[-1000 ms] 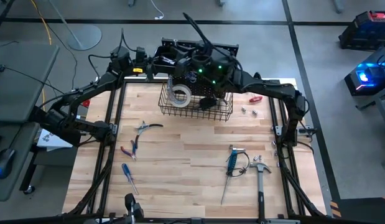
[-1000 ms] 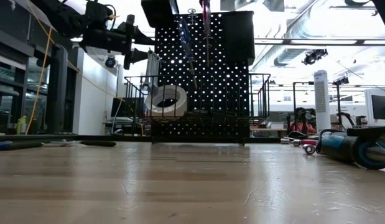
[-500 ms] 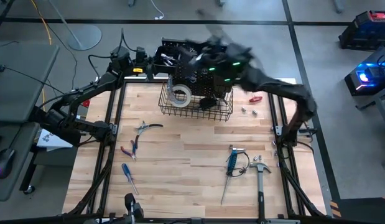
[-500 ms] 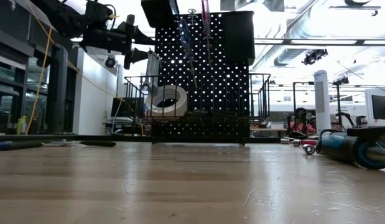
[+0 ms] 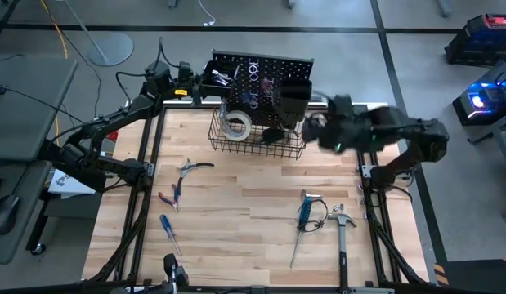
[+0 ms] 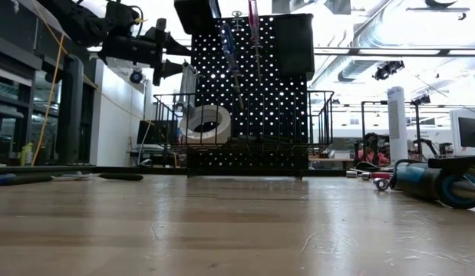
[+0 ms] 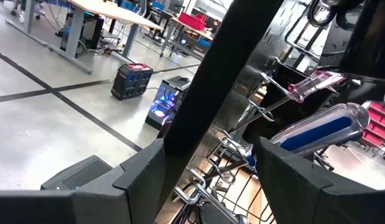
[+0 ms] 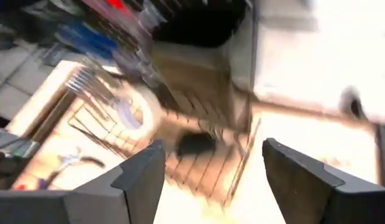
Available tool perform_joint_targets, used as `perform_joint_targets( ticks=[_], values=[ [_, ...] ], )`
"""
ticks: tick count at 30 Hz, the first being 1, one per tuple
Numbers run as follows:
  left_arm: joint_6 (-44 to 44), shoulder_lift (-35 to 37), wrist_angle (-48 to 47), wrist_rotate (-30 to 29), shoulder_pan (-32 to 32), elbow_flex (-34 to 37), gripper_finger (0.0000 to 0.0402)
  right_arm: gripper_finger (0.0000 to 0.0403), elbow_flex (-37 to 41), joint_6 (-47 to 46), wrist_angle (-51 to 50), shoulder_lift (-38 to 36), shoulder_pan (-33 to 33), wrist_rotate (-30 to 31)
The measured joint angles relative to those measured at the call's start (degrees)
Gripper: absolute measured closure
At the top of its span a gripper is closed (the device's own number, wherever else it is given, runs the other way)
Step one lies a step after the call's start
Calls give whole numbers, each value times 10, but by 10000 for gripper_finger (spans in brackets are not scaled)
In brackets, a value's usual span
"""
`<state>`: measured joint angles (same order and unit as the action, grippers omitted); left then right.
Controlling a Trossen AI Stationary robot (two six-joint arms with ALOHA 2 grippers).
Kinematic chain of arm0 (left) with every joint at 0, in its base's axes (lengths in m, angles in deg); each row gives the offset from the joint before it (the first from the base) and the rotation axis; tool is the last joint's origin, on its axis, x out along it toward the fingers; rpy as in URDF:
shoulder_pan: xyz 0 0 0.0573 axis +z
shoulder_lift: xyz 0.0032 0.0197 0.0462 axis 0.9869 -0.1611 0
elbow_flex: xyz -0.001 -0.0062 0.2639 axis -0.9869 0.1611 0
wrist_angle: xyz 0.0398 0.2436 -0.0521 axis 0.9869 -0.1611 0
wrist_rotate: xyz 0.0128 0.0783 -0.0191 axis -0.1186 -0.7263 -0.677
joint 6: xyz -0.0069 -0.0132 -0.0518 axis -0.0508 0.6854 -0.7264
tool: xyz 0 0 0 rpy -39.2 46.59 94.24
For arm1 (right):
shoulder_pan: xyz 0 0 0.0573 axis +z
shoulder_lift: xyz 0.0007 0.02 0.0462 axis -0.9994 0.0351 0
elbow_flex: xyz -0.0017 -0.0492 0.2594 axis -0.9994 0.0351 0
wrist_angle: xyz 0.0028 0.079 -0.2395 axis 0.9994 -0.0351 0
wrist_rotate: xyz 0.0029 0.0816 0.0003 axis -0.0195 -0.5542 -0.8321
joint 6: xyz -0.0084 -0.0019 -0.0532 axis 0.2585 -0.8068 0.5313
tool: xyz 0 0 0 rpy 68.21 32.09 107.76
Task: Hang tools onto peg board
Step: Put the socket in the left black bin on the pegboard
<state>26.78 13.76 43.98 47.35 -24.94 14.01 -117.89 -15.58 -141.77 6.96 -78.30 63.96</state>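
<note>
1. Swinging off the peg board (image 5: pixel 261 67), the right arm has pulled back to the right; the left arm has not shifted.
2. Left hand (image 5: pixel 205 78), at the board's far-left edge, holds its fingers open, gripping nothing.
3. Pliers (image 5: pixel 172 194) and blue screwdriver (image 5: pixel 169 232) wait on the counter (image 5: pixel 236 220), left.
4. Tape roll (image 5: pixel 236 124) sits in the wire basket (image 5: pixel 297 149).
5. Right hand (image 5: pixel 315 131), fingers wide and empty, is beside the basket.
6. Hammer (image 5: pixel 342 237) lies near-right, unhung.

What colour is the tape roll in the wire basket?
White; the tape roll shows best in the low view, leaning inside the wire basket.
</note>
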Motion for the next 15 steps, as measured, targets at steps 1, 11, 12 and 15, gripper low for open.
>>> perform_joint_targets(
  ticks=[1, 11, 12, 15],
  values=[
    [0, 0, 0, 0, 0, 0, 169, 149, 9, -52, -5, 8, 13, -15],
    [-1, 0, 1, 1, 0, 0, 169, 149, 288, -171, 90, 1, 61, -276],
    [0, 0, 2, 1, 0, 0, 169, 149, 311, -161, 89, 0, 70, -311],
    [-1, 0, 2, 2, 0, 0, 169, 149, 383, -161, 93, -1, 81, -377]
  ],
)
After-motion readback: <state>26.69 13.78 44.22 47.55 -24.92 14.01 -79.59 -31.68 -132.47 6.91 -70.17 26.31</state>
